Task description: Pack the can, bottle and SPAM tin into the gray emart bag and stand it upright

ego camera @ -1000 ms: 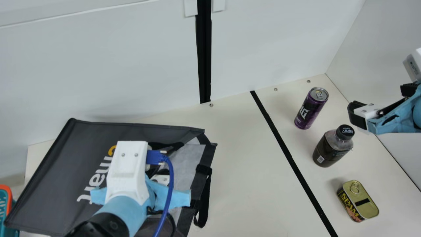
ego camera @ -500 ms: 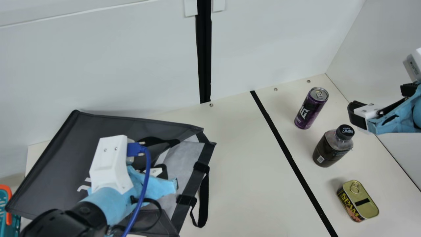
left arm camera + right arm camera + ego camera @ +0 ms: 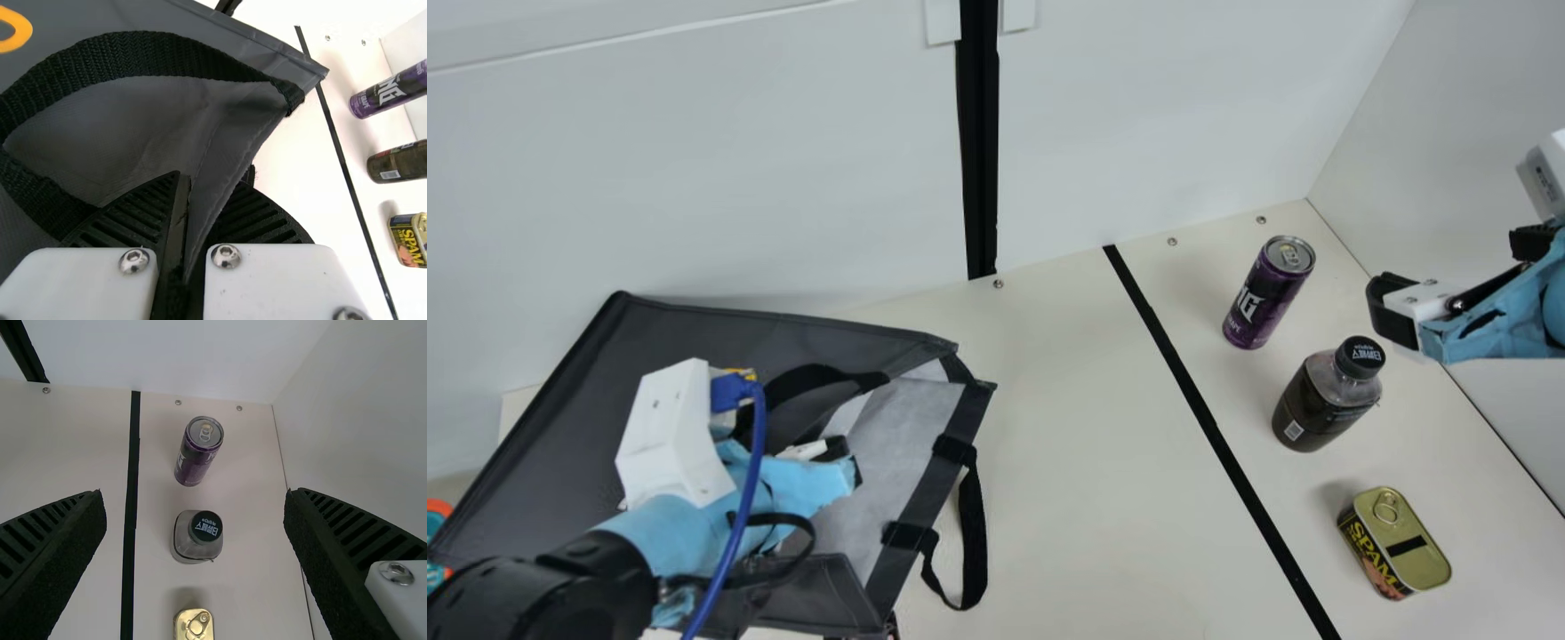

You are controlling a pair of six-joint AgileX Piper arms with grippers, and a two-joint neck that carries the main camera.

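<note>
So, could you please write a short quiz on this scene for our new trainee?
1. Fill in: in the main view, the bottle stands between the can and the ____.
2. The left gripper pinches: (a) the can; (b) the bottle; (c) the gray bag.
3. True or false: the right gripper is shut on the can.

Key: 1. SPAM tin; 2. c; 3. false.

In the main view, the blue-and-white left arm (image 3: 671, 524) hides part of the gray fabric bag (image 3: 534, 462); the edge crops a teal-and-orange object (image 3: 434, 524). The left wrist view cuts off the purple metal can (image 3: 388, 89), dark plastic bottle (image 3: 402, 162) and gold-topped SPAM tin (image 3: 409, 239).
</note>
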